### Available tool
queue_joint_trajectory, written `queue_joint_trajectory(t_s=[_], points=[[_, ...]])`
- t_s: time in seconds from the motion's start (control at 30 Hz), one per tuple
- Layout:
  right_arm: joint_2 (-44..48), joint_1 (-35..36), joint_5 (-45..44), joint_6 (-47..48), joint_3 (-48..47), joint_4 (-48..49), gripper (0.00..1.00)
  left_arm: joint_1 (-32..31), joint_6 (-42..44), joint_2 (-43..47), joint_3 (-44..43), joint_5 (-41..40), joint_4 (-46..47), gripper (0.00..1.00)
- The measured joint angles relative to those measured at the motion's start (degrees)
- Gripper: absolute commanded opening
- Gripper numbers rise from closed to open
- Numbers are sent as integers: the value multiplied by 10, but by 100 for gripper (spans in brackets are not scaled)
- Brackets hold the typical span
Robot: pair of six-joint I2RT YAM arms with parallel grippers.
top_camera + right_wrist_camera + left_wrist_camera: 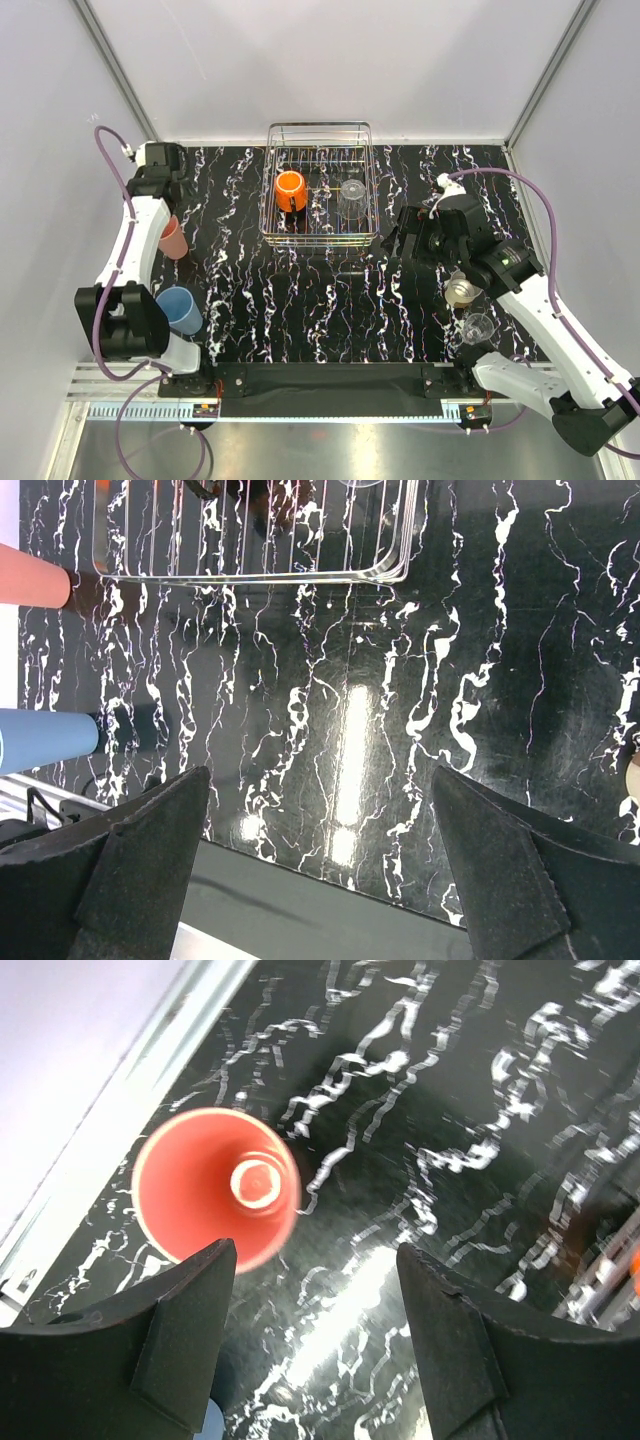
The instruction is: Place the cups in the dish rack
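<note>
The dish rack (318, 232) stands at the back middle and holds an orange mug (290, 190) and a clear glass (351, 198). A salmon-pink tumbler (173, 240) stands upright at the left, partly hidden by my left arm. From above, the left wrist view looks into the tumbler (215, 1182). My left gripper (315, 1260) is open beside it, its left finger overlapping the rim, with only table between the jaws. A light blue cup (181, 308) stands near the left front. My right gripper (402, 238) hovers open and empty right of the rack (250, 578). A beige cup (461, 291) and a clear glass (479, 326) stand under my right arm.
White walls close in the black marbled table (320, 310) on three sides. A metal rail (300, 385) with the arm bases runs along the near edge. The right wrist view shows the tumbler (30, 575) and the blue cup (45, 738) at its left edge.
</note>
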State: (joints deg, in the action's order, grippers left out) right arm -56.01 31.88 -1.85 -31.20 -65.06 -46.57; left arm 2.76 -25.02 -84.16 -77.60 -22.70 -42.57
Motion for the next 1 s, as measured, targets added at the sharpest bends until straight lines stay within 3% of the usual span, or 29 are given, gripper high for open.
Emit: queue_joint_trajectory(t_s=[0.27,0.7,1.0], points=[[-2,0,17,-14,-5,0,100,59,-1,-47,9,30,22,62],[22,0,22,-27,-10,-11,100,64,-5,-97,10,54,24,56],[16,0,17,-31,-34,-45,100,65,-12,-104,12,49,19,40]])
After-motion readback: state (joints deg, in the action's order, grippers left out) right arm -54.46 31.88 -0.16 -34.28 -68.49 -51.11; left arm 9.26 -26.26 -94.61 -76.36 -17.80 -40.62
